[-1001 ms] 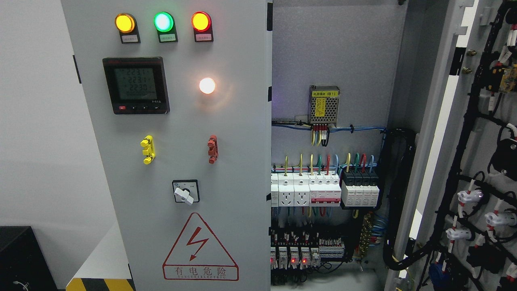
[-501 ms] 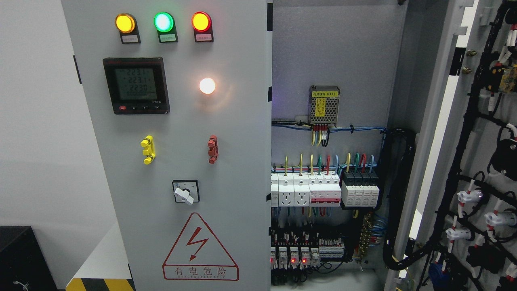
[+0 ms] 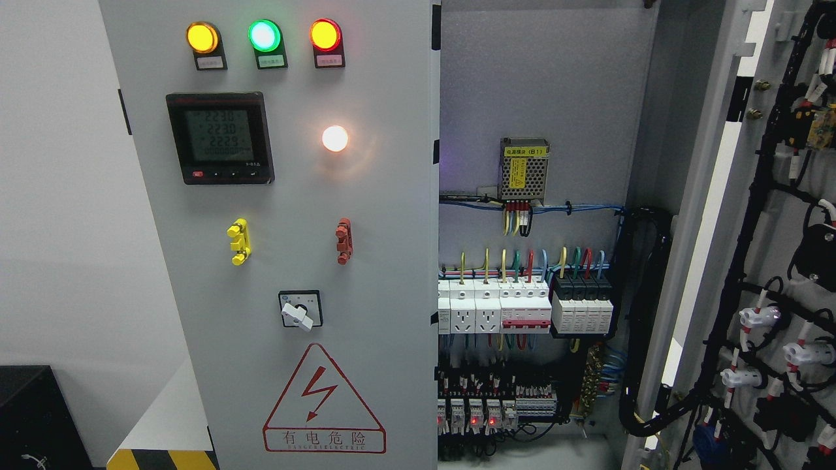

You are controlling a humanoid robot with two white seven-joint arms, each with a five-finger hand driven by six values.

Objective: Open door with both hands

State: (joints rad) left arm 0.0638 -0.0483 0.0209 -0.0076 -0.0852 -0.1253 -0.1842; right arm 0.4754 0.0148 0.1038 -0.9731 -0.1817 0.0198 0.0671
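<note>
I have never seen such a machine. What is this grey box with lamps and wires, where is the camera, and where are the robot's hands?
The camera sits on a humanoid robot's head, looking forward at an electrical cabinet. Its left door is closed and carries four lamps, a digital meter, a rotary switch and a lightning warning sign. The right door is swung open, so breakers and coloured wires inside show. Neither hand is in view, so nothing is seen held.
</note>
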